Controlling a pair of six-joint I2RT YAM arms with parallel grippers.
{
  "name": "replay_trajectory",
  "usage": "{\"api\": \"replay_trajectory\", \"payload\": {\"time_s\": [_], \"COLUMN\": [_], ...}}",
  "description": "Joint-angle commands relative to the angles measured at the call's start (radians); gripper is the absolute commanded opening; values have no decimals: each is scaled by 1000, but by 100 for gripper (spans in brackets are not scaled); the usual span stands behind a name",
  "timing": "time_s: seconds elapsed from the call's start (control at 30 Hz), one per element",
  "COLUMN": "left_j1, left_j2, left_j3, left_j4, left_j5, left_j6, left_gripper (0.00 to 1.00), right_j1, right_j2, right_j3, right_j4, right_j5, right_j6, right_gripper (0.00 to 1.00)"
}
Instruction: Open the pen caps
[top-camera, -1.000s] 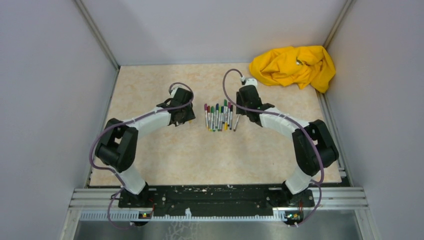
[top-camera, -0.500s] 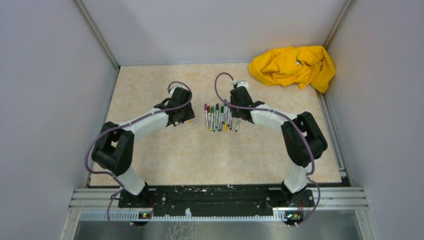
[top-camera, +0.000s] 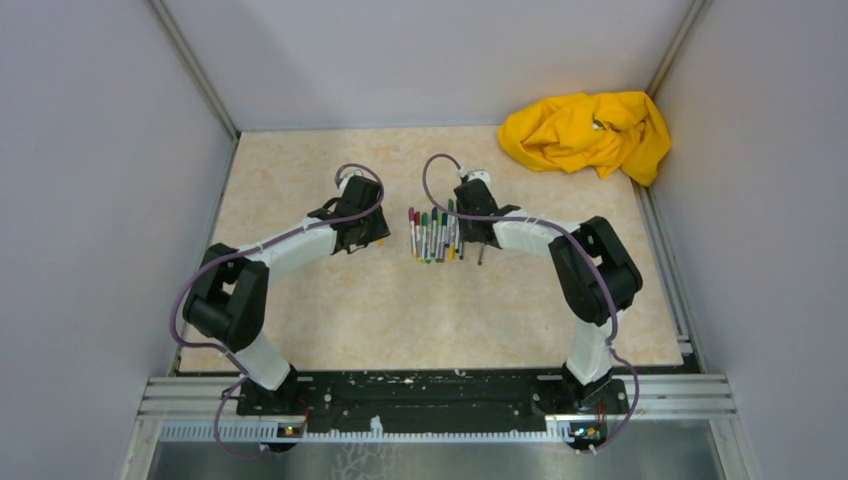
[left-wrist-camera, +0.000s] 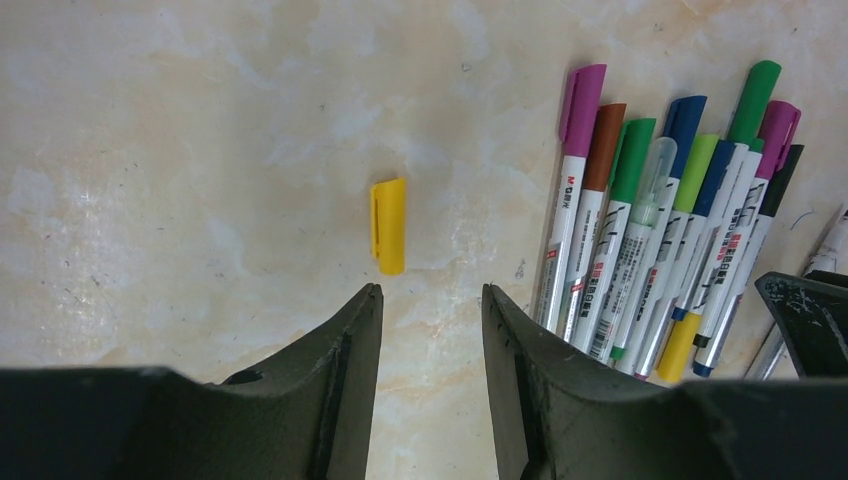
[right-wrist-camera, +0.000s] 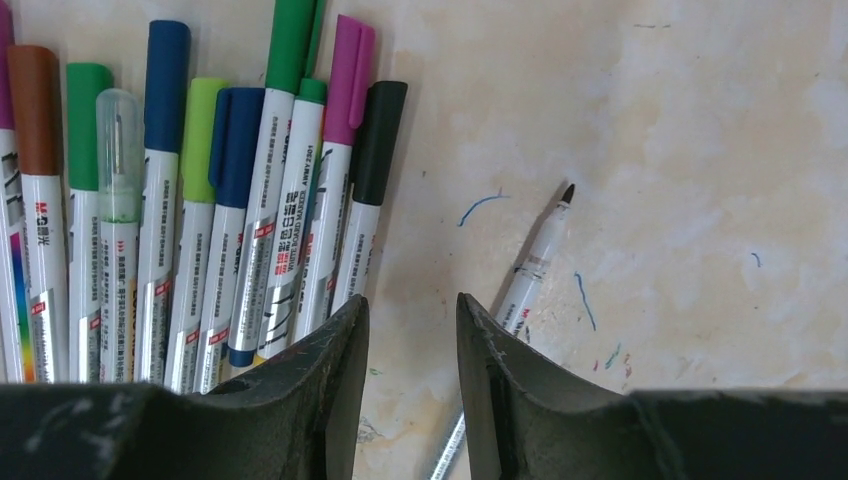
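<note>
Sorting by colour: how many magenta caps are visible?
2. One magenta cap at the left end of the row; another second from right, beside the black cap. None hidden.

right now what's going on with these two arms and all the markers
Two robot arms are uncapping marker pens. The bunch of grey-white marker pens with coloured caps lies between them, caps on. One stubby yellow plastic cap lies loose ahead of the left claw, and one uncapped grey-white pen lies apart by the right claw. Both claws hover open, holding nothing.
</note>
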Motion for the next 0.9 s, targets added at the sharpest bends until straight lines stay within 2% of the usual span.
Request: {"api": "replay_trajectory", "payload": {"time_s": [0.0, 0.87], "left_j1": [12, 32], "left_j2": [-20, -25], "left_j3": [-16, -20], "left_j4": [25, 41], "left_j5": [14, 33], "left_j6": [7, 17], "left_gripper": [47, 48], "right_j1": [22, 43], "right_j2": [18, 85], "right_j3": [58, 80], "right_j4": [20, -6], "right_j5": [2, 26], "right_j6": [14, 29], "right_gripper": [37, 36]}}
